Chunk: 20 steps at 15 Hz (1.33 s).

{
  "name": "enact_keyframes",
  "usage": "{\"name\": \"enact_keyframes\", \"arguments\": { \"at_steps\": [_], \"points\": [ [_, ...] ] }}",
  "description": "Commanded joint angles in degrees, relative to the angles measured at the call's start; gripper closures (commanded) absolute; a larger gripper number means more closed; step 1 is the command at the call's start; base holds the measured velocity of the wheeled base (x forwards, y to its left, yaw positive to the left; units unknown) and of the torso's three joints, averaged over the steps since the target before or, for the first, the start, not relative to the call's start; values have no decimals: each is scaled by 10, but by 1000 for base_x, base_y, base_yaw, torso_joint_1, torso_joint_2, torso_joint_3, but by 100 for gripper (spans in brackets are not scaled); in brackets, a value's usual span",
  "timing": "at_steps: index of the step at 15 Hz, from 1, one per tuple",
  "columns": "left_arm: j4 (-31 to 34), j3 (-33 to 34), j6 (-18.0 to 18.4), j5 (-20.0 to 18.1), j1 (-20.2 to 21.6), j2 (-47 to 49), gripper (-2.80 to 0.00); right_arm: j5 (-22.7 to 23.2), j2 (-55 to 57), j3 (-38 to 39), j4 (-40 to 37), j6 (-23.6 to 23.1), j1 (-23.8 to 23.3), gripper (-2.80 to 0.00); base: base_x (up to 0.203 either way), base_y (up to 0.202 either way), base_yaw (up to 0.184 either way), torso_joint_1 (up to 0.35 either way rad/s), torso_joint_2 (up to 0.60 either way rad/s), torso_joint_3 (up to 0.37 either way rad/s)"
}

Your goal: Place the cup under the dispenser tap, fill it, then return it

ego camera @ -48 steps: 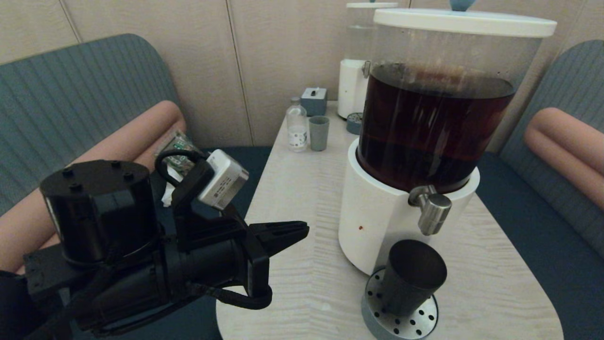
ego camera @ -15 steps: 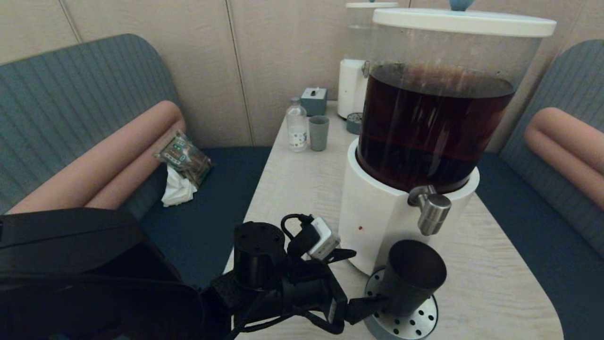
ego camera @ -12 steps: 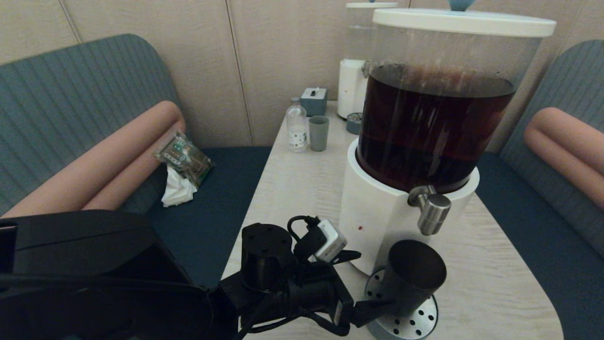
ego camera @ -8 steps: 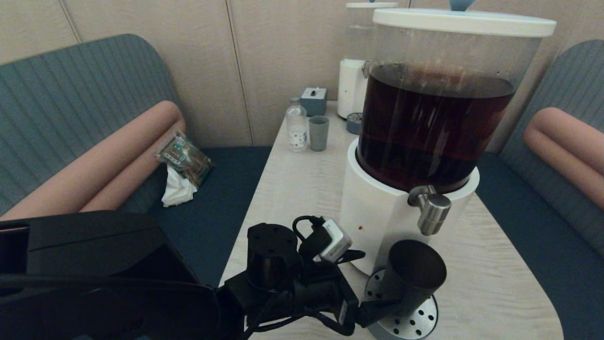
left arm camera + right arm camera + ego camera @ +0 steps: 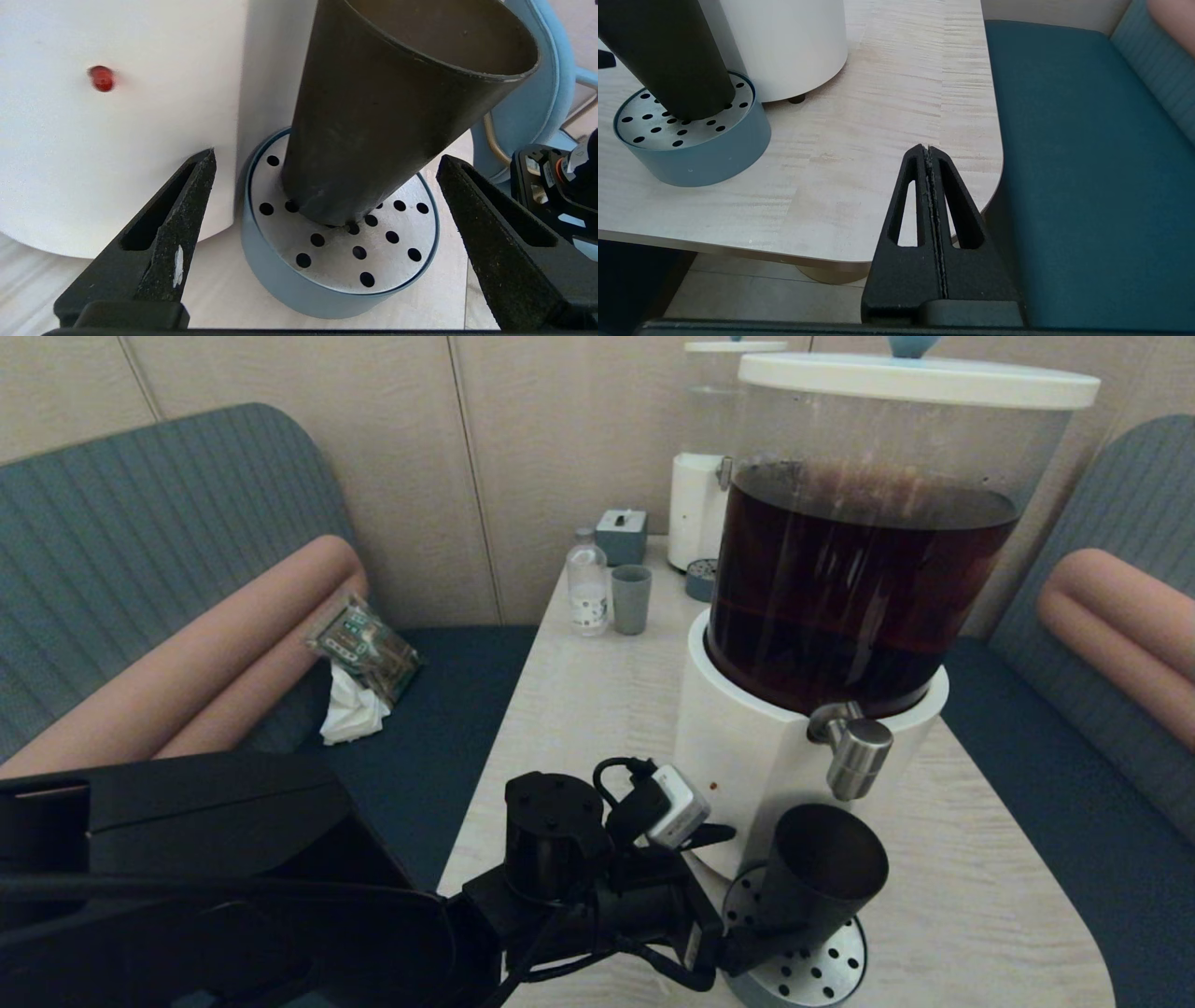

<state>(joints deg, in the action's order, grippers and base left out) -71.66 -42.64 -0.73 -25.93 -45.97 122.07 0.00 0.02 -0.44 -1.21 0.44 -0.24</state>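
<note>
The dark tapered cup (image 5: 822, 882) stands on the round perforated drip tray (image 5: 836, 971), below and just in front of the steel dispenser tap (image 5: 854, 756) on the white base (image 5: 747, 756) of the brown-liquid dispenser. My left gripper (image 5: 747, 905) is open at the cup's lower half. In the left wrist view the gripper (image 5: 325, 158) has one finger on each side of the cup (image 5: 373, 107), with gaps to the cup wall. My right gripper (image 5: 928, 149) is shut and empty, low by the table's near right corner, out of the head view.
A second dispenser with a clear tank (image 5: 709, 457) stands at the table's far end, next to a small grey-green cup (image 5: 631, 599), a bottle (image 5: 587, 583) and a grey box (image 5: 622, 535). Blue benches (image 5: 1074, 821) flank the table (image 5: 980, 896).
The left arm has come down from the table's left side and slid right, up to the cup. Its fingers now straddle the cup. The cup stays on the tray.
</note>
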Motion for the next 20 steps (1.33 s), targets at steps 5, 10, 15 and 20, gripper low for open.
{"name": "enact_keyframes", "arguments": {
  "at_steps": [5,10,15,20],
  "points": [
    [-5,0,3,-1,-11,4,-280,0,-1,0,0,0,0,0,0,0,0,0,0,0],
    [-4,-9,1,-1,-23,5,-280,0,-1,0,0,0,0,0,0,0,0,0,0,0],
    [-4,-46,-3,-2,-27,30,-280,0,-1,0,0,0,0,0,0,0,0,0,0,0],
    [-3,-71,-4,-4,-28,50,-280,0,-1,0,0,0,0,0,0,0,0,0,0,0]
  ]
}}
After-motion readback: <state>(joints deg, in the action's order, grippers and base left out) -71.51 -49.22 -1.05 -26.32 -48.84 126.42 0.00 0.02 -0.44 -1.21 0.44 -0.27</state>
